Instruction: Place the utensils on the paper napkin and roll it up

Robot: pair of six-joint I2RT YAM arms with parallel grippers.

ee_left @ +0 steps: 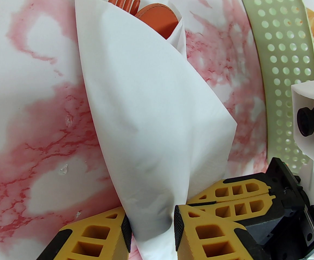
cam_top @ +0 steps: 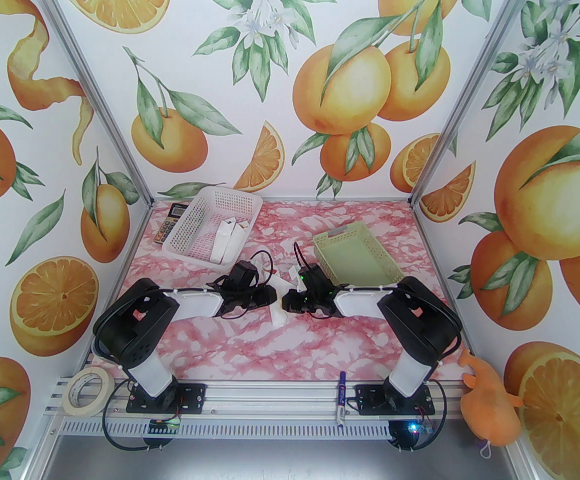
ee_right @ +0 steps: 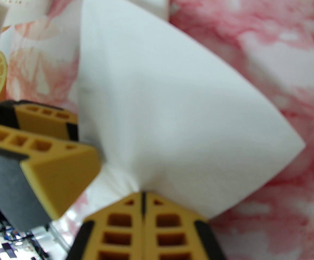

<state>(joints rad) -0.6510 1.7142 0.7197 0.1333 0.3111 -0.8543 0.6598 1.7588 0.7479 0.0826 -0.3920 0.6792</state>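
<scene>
The napkin (ee_left: 151,112) lies mid-desk (ee_left: 24,104), rolled into a cone, with the orange-red heads of the utensils (ee_left: 157,18) poking from its wide end. The left pincer (ee_left: 150,218) grips the narrow end, jaws partly apart. The right pincer (ee_right: 143,199) is closed tight, pinching the napkin's edge.

Glossy tabletop (cam_top: 290,348), marbled pink and white. On it, a pale green perforated basket (cam_top: 360,258), set at an angle. Well to the left of that basket, a white perforated basket (cam_top: 189,228), also angled. Farther left still, just beside the white one, a calculator (cam_top: 165,224). Near the green basket's front left corner, a white paper napkin (ee_left: 151,112) rolled into a cone and resting on the marble. Orange-red utensils (ee_left: 157,20) poking from its open end, fork tines beside a rounded head.
</scene>
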